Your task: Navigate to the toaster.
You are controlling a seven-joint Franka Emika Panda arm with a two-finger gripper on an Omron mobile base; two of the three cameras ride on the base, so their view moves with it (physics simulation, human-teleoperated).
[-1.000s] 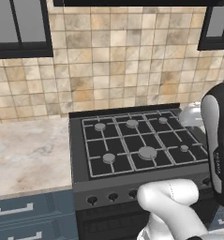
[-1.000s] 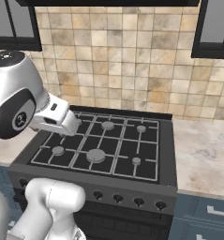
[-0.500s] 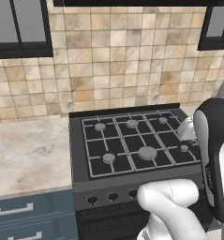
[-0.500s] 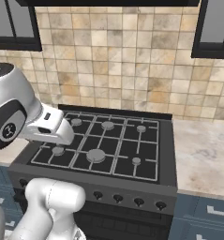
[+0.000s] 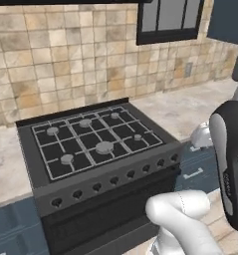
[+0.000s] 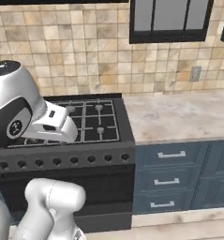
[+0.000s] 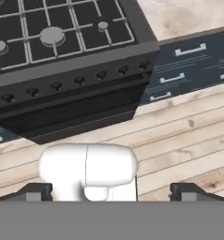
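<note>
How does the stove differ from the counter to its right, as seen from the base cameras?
The stove is black, with burner grates on top and a row of knobs along its front; the counter is pale, mottled stone with a plain, bare top. Below the stove sits a dark oven front; below the counter, blue-grey drawers with light bar handles. Both back onto the same tan tiled wall.

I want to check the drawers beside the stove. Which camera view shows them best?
The right base view: the blue drawers face the camera, three handles in a column, under the stone counter. The hand view shows the drawers tilted at its top right. The left base view shows them partly, behind the arm.
</note>
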